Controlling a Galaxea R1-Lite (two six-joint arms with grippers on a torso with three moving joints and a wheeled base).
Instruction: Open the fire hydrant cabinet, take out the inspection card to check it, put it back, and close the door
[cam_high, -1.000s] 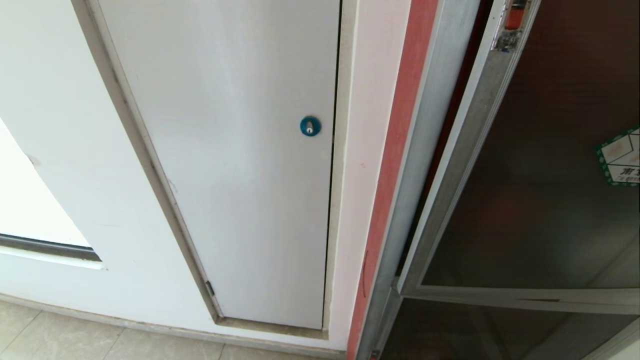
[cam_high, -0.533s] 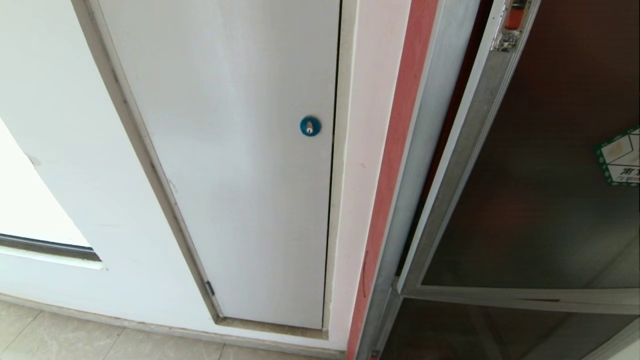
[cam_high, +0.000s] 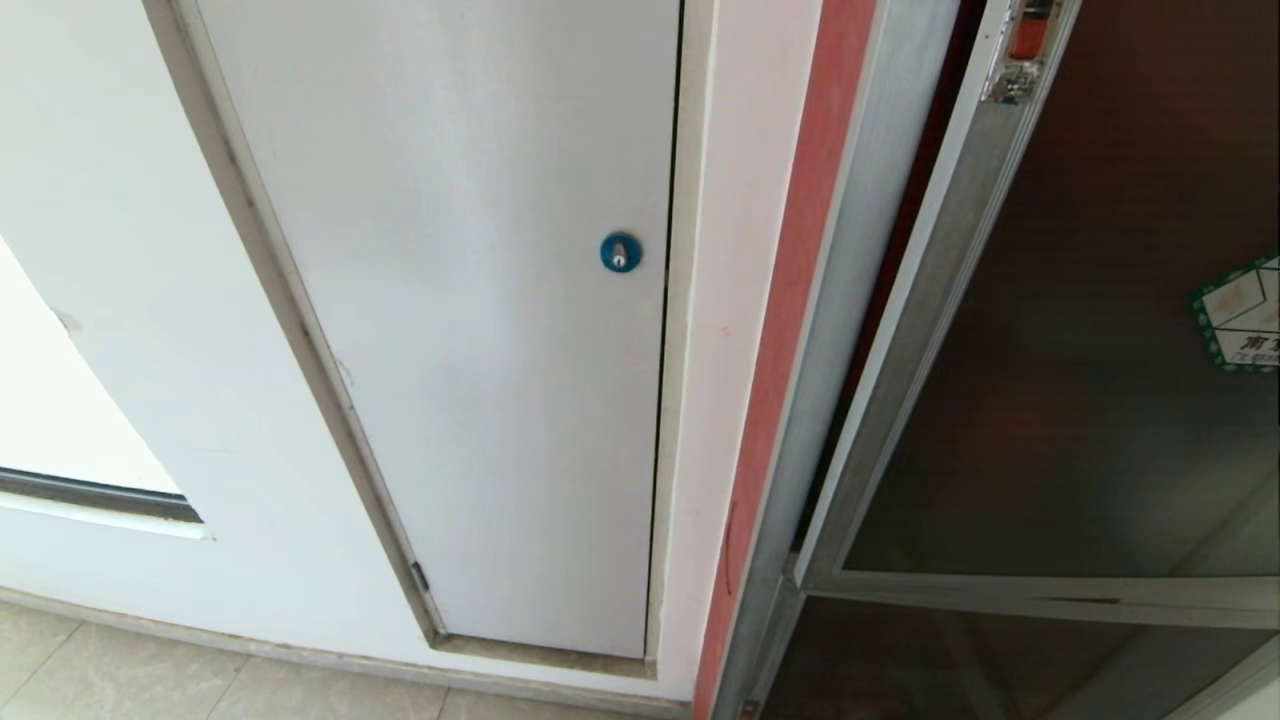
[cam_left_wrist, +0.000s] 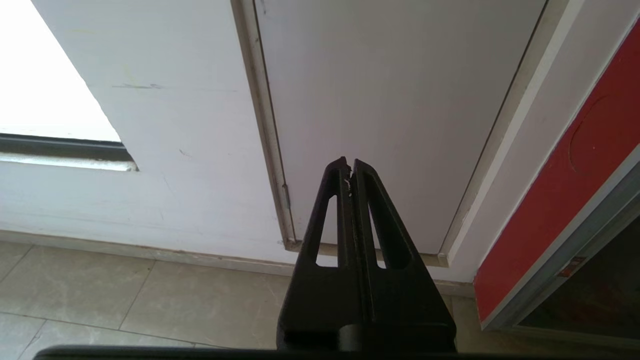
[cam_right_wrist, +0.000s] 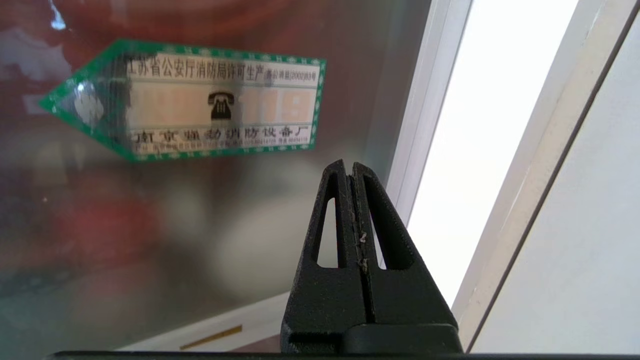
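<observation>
Door (cam_high: 1080, 400) of dark tinted glass in a grey frame fills the right of the head view, standing slightly ajar from the fire hydrant cabinet (cam_high: 850, 300), whose red edge borders it. Left of that sits a white panel (cam_high: 470, 350) with a blue lock (cam_high: 620, 252). Right tool (cam_right_wrist: 350, 167), pressed together and empty, points at the glass just beside the green-bordered sticker (cam_right_wrist: 200, 100). Left tool (cam_left_wrist: 349, 164), also pressed together, faces the white panel above the floor (cam_left_wrist: 100, 290).

I'm seeing the door (cam_high: 1060, 400) showing dark, glossy tinted glass in a brushed grey metal frame, its sticker (cam_right_wrist: 200, 100) looking like shiny printed film. The white panel (cam_high: 480, 350) is reading as smooth matt paint; the floor tiles (cam_left_wrist: 125, 295) are gleaming faintly.
</observation>
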